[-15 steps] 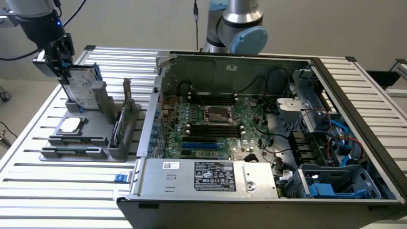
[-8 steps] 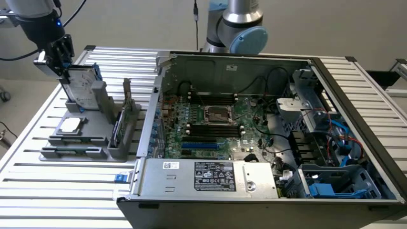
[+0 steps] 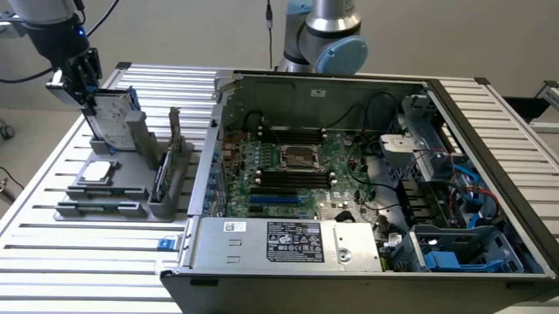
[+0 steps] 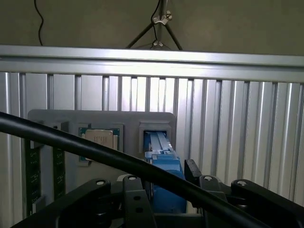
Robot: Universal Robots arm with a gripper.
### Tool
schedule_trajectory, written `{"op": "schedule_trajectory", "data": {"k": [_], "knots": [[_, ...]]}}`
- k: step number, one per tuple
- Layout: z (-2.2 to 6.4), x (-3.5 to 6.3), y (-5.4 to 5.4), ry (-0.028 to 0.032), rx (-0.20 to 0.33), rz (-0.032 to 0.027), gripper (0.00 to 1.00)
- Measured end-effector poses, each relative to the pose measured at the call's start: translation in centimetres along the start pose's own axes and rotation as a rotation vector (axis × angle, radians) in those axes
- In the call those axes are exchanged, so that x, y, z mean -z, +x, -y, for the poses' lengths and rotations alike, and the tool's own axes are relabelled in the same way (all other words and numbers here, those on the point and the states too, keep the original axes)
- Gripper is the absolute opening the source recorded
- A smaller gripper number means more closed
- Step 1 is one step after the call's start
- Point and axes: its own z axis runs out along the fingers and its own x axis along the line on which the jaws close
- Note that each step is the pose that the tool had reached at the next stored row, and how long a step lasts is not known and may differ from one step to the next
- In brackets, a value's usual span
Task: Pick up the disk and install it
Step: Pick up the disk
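The disk [image 3: 114, 112], a silver-grey drive with a white label in a blue carrier, stands upright in a slot at the far end of the grey holder [image 3: 105, 210], at the exterior view's left. My gripper [image 3: 88, 99] reaches down over its top edge. In the wrist view the black fingers [image 4: 136, 202] sit against both sides of the blue carrier of the disk [image 4: 166, 183], shut on it. The disk's lower part still rests in the holder's slot [image 4: 156, 135].
A small square silver chip [image 3: 96, 171] lies in the holder, and a green card [image 3: 171, 163] stands on edge beside it. The open computer case [image 3: 218, 137] fills the exterior view's right, with the motherboard [image 3: 297, 170], a grey power-supply box [image 3: 279, 241] and blue bay parts [image 3: 454, 258].
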Motion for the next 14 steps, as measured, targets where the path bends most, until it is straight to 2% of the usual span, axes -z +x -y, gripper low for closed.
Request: {"op": "schedule_trajectory", "data": {"k": [14], "knots": [[0.04, -0.02, -0.08, -0.0001, 0.004, -0.0040, 0.45]]}}
